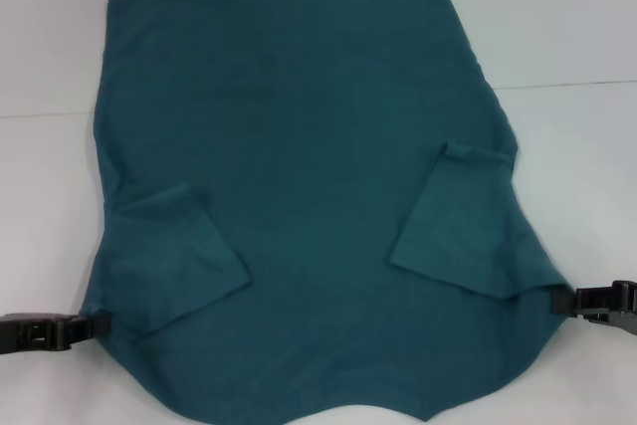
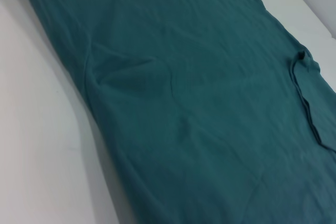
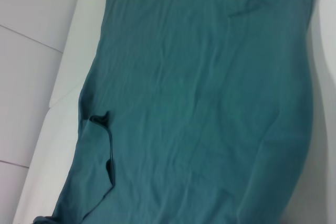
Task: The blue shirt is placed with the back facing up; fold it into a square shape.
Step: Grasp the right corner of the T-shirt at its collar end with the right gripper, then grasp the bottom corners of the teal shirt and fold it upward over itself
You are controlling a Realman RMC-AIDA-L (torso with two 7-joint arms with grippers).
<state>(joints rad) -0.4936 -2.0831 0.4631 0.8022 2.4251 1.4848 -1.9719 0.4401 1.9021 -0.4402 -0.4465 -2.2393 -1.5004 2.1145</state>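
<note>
Currently the blue shirt (image 1: 309, 146) lies on the white counter (image 1: 577, 37), sleeves folded inward, left end effector (image 1: 100, 325) clenched on a near corner and right end effector closing on the other.

I'm looking at what seems a bare lab bench: a plain white table (image 1: 567, 37) with nothing homely around.

A smooth, flat white table surface (image 1: 567, 37) fills the scene, bare along its far and side margins. A thin straight seam line (image 1: 567, 84) crosses it on the right side; a matching faint seam (image 1: 45, 112) runs across on the left.
</note>
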